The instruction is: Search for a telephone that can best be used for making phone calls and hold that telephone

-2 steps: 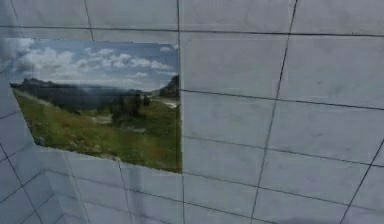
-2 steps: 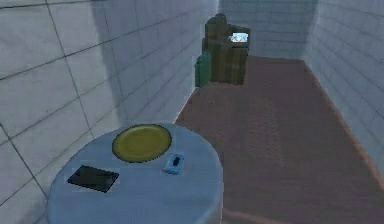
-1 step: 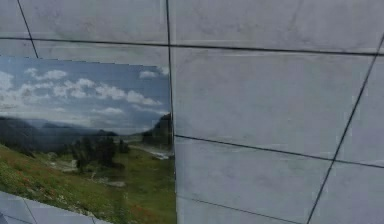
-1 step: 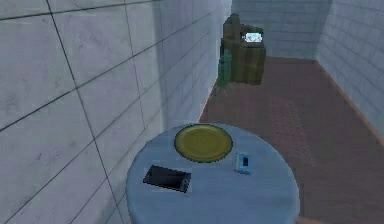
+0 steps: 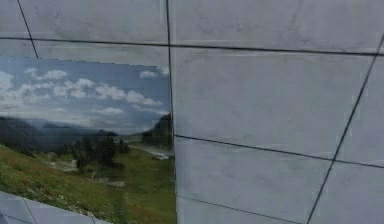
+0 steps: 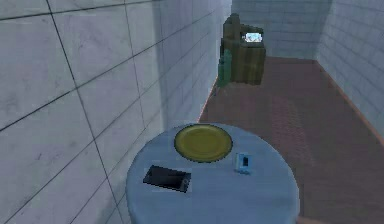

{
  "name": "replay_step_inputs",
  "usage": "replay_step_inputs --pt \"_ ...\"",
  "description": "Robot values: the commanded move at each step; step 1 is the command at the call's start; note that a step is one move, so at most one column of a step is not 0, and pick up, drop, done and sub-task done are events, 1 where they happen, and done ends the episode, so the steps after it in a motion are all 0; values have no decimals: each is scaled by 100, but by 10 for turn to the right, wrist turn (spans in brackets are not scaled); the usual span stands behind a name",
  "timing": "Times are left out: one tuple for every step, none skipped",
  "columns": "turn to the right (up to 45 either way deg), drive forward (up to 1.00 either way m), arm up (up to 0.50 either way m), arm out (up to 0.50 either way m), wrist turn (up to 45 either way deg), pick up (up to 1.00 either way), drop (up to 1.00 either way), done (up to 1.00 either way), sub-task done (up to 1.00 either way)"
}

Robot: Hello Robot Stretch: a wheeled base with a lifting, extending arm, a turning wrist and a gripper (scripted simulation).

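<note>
On the round pale blue table [image 6: 215, 190] in the arm side view lies a flat black rectangular slab with a light rim [image 6: 166, 178], near the table's left side. A small light blue upright-shaped thing with a dark mark [image 6: 243, 162] lies toward the table's right. A round yellow-green plate [image 6: 203, 142] sits at the table's far side.
A grey tiled wall [image 5: 270, 100] stands close ahead, with a landscape picture [image 5: 85, 140] of sky and green hills on it. In the arm side view a tiled wall [image 6: 70, 90] runs along the left. A reddish floor [image 6: 290, 100] leads to stacked brown boxes and a green bottle-like thing.
</note>
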Motion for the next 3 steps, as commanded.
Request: replay_step_inputs --pt "0 0 38 0 0 0 0 0 0" --pt "0 0 0 18 0 0 0 0 0" --pt "0 0 0 0 450 0 0 0 0"
